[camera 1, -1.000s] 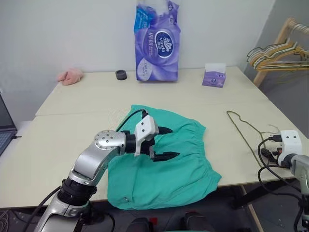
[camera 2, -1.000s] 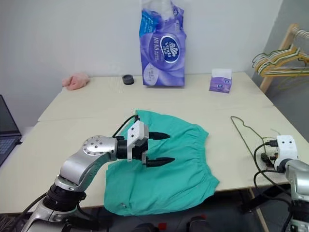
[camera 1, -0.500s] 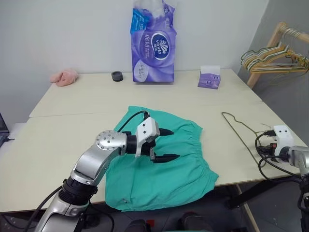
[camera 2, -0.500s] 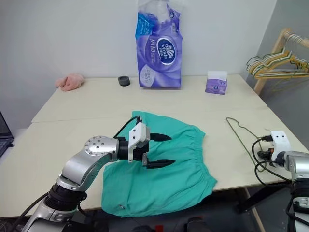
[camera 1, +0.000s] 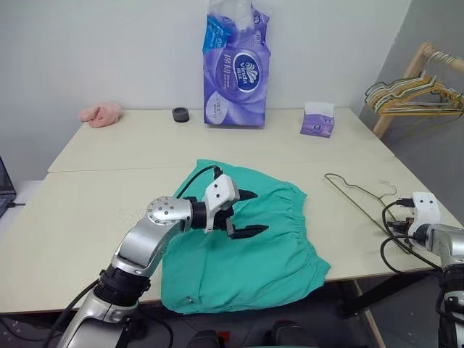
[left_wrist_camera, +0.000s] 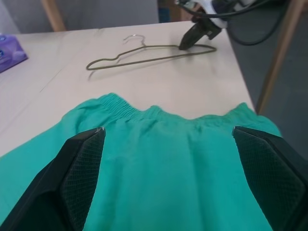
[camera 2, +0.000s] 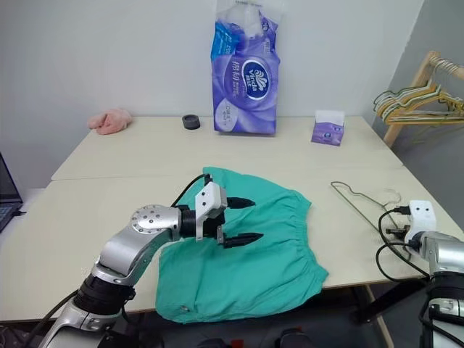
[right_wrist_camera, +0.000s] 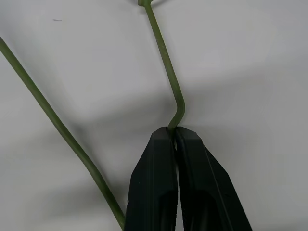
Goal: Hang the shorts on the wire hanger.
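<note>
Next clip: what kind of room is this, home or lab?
Probably a lab or office corner set up for laundry trials, not a lived-in home: plain pale tables against a bare wall, a wooden rack of hangers beside them, and a pack of tissue rolls at the back, with a laptop edge at the side.

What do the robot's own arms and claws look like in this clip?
The left arm is silver metal with a round bolted joint, a black lower collar and a white wrist housing fed by a black cable. Its left claw has two black tapered fingers with mesh-textured pads. The right claw has matching black fingers.
</note>
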`<state>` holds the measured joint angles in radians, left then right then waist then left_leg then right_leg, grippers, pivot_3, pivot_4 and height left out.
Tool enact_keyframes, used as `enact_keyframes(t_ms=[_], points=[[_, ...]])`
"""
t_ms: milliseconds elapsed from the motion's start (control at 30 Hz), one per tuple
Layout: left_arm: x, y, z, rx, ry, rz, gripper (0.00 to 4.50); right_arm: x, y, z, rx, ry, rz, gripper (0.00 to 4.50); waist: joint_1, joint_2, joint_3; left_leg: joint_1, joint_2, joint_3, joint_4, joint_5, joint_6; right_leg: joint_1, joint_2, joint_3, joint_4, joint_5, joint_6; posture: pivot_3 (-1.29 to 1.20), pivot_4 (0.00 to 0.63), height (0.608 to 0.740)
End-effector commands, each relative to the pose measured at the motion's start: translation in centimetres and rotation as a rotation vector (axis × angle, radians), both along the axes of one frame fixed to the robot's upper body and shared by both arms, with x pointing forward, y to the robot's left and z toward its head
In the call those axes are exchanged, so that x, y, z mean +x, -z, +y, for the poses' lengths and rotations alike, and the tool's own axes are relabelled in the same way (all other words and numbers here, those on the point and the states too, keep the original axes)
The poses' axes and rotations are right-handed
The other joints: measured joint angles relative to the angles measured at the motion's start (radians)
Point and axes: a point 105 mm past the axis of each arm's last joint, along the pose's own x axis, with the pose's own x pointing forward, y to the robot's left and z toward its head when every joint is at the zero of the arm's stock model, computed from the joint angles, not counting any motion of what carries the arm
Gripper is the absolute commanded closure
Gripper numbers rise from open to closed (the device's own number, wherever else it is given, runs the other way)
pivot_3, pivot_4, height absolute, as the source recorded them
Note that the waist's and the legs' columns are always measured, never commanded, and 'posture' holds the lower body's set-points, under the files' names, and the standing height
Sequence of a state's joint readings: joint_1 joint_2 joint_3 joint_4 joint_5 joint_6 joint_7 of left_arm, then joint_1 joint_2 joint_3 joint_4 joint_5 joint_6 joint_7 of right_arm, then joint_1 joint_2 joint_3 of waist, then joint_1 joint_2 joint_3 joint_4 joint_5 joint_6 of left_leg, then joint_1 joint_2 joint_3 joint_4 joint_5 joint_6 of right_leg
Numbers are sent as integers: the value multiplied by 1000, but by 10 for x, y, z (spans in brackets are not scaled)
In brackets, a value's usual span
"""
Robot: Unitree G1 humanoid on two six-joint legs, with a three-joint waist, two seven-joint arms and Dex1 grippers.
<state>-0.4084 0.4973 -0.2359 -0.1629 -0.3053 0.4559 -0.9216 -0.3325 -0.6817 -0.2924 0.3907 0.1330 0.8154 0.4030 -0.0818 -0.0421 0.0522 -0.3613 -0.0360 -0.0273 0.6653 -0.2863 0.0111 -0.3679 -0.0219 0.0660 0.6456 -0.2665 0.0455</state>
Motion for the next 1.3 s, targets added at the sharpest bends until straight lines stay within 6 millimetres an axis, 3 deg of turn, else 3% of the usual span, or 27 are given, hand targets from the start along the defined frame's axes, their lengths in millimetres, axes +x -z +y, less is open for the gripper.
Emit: enact_keyframes(t_ms=[33, 100, 233, 333, 433, 800, 1000, 1300], points=[[30, -25, 18, -43, -132, -78, 5, 12, -41, 14, -167, -130, -136, 4496, 0, 7, 4, -2, 0, 0, 0, 0, 0, -3, 0, 0, 1, 0, 0, -104, 45, 740], [48, -35, 29, -84, -216, -83, 5, 17, -61, 36, -267, -249, -205, 4496, -1, 17, 10, -4, 0, 0, 0, 0, 0, -6, 0, 0, 3, 0, 0, -105, 45, 740], [73, -58, 47, -182, -312, -53, 5, 21, -87, 87, -472, -470, -335, 4496, -7, 23, 14, -5, 0, 2, -2, 0, 0, -9, 1, 2, 5, -1, 2, -112, 48, 740], [75, -62, 53, -211, -270, 45, 5, 21, -99, 120, -573, -584, -431, 4496, -7, 23, 14, -9, 0, 2, -2, 0, 0, -14, 2, 2, 6, 0, 2, -112, 48, 740], [63, -48, 61, -122, -171, 135, 5, 21, -113, 139, -674, -668, -520, 4496, -5, 23, 15, -17, -2, 2, -1, 0, -1, -23, 1, 3, 10, -1, 3, -113, 49, 740], [53, -23, 68, -1, -55, 237, 5, 8, -154, 191, -897, -922, -850, 4496, -1, 23, 16, -20, -3, 1, 1, 0, -1, -27, -1, 2, 14, -1, 3, -124, 50, 740], [49, -15, 57, -10, -27, 262, 5, 2, -149, 211, -880, -1007, -904, 4496, -2, 23, 16, -20, -3, 1, 2, 0, -1, -27, -1, 3, 16, -1, 3, -126, 51, 740], [15, 5, 41, 26, 119, 359, 5, 1, -144, 227, -834, -1031, -923, 4496, -5, 23, 16, -19, -3, 1, 6, 0, -1, -27, -1, 3, 19, -1, 3, -123, 58, 740]])
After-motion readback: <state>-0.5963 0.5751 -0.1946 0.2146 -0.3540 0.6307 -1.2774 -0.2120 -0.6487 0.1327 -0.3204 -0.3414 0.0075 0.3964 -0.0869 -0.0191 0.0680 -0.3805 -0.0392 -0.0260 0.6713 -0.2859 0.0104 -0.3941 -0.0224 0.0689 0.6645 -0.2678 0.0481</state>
